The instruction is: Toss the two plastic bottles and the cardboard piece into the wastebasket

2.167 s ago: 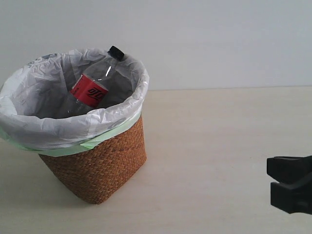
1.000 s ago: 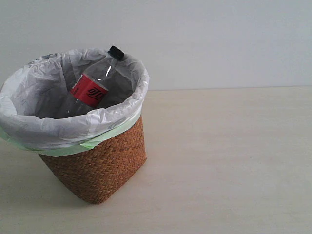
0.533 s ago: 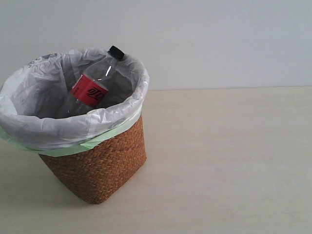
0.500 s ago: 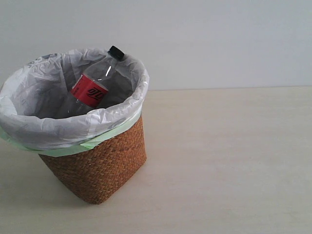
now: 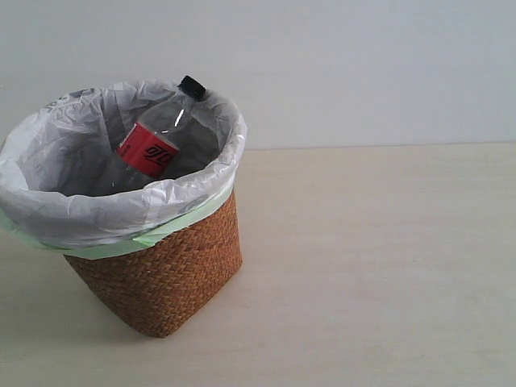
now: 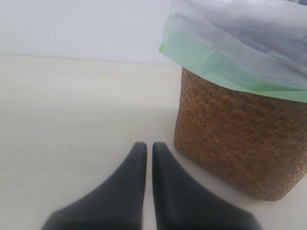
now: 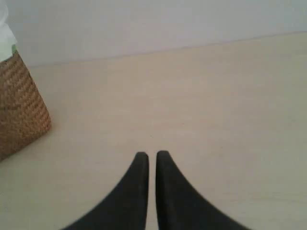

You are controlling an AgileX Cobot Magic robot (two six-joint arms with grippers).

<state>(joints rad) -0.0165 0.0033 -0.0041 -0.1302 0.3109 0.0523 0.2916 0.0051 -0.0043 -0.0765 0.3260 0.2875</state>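
The wicker wastebasket (image 5: 165,282) with its white bag lining stands at the left of the table. Inside it leans the slim bottle with the red label (image 5: 153,145), its black cap poking over the far rim. The green-capped bottle and the cardboard piece are hidden or out of view. Neither gripper shows in the exterior view. My left gripper (image 6: 149,146) is shut with nothing in it, well above the table beside the wastebasket (image 6: 240,139). My right gripper (image 7: 152,155) is shut and empty too, with the wastebasket (image 7: 19,115) off to one side.
The pale wooden table (image 5: 379,266) stretches to the right of the basket, and a plain grey-white wall stands behind it. Nothing else lies on the table in any view.
The right gripper, seen at the lower right edge of the exterior view 2.2 s ago, has left that view. The basket and the bottle have not moved.
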